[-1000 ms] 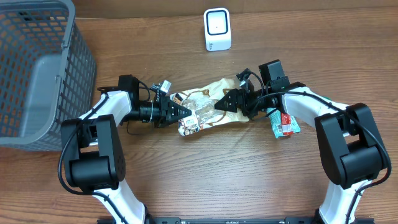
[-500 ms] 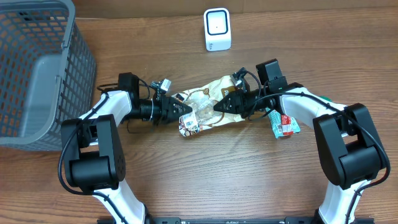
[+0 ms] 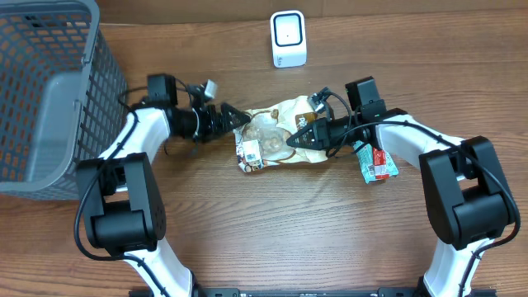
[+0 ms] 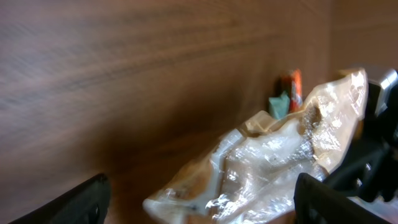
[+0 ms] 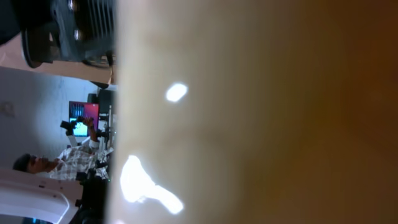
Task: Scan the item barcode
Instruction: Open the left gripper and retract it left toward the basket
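Foil snack packet [image 3: 272, 132] is being held crumpled above the wooden bench [image 3: 272, 239], near its middle and between the two arms. It is on the near side of the white scanner [image 3: 288, 39], which is standing upright toward the far edge, well apart from it. A white printed label [image 3: 250, 153] is showing at the packet's near-left corner, too small to read.

Right tool [image 3: 290, 140] is reaching in from the right and pinching the packet's right-hand part, with its fingers drawn together on the foil. In the right wrist view the pale wrapper is filling most of the frame, blurred by closeness.

Left tool [image 3: 238, 118] is hovering just beside the packet's far-left corner with its fingers [image 4: 87, 199] standing wide apart and gripping nothing. In the left wrist view the crinkled foil is showing ahead between them.

A small teal-and-red pack [image 3: 378, 163] is lying just right of the packet, partly under the right arm. A grey mesh basket [image 3: 107, 91] is standing at the far left of the bench, well apart from the packet.
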